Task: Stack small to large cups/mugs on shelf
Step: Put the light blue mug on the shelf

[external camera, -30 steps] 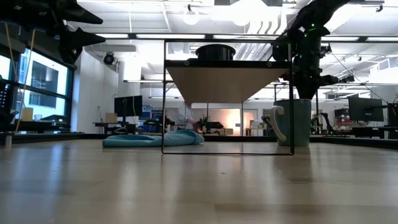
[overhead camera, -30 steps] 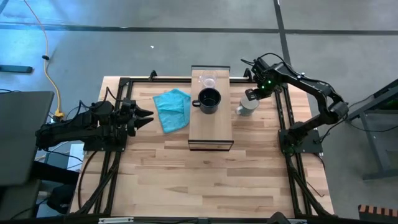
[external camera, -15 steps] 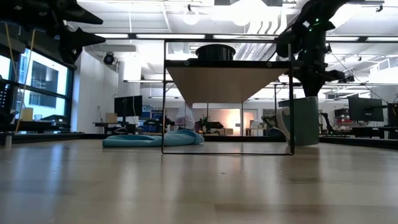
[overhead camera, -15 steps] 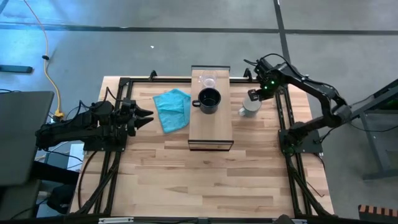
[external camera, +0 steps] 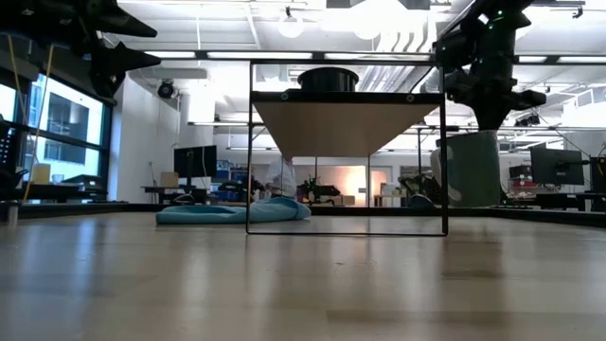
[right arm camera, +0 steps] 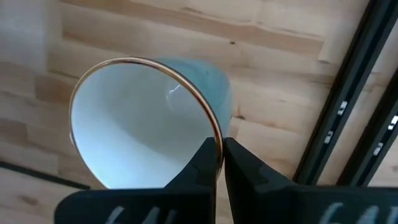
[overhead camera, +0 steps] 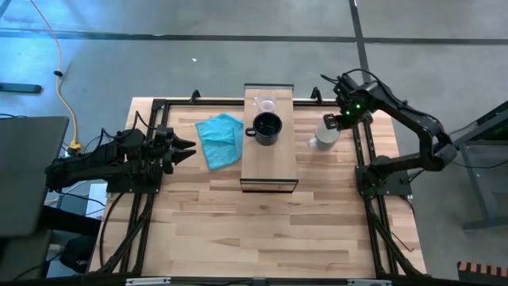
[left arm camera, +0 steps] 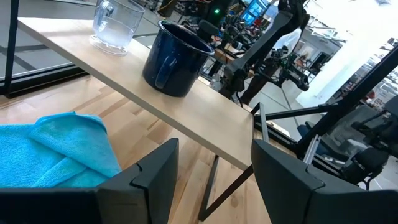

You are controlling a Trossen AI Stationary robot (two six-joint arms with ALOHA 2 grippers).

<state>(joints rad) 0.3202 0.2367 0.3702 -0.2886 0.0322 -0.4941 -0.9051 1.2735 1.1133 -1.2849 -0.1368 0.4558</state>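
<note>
Compared with a second ago, the white mug (overhead camera: 321,138) has been carried a little to the right, away from the shelf (overhead camera: 268,159), and in the low view it is now raised clear of the table (overhead camera: 262,222), where earlier it stood on the wood with its handle showing. The right gripper (overhead camera: 331,124) is clamped fully shut on the mug's rim, one finger inside and one outside, as is seen in the right wrist view, where the thin gold-edged lip (right arm camera: 149,62) is pinched between the two dark fingers (right arm camera: 202,165). The mug is a smooth glazed cylinder, pale inside with a faintly bluish outer wall. The shelf is a long flat light-wood board carried on a thin dark wire frame; on it stand the dark handled mug (overhead camera: 267,128), glossy and round, near the middle, and the small clear glass cup (overhead camera: 264,103) just behind it toward the far end. A crumpled teal cloth (overhead camera: 220,138) of soft fabric lies on the table just left of the shelf. The left gripper (overhead camera: 187,148) is held at the left side of the table, pointed at the cloth, its fingers partly open and empty; nothing about it has changed.
</note>
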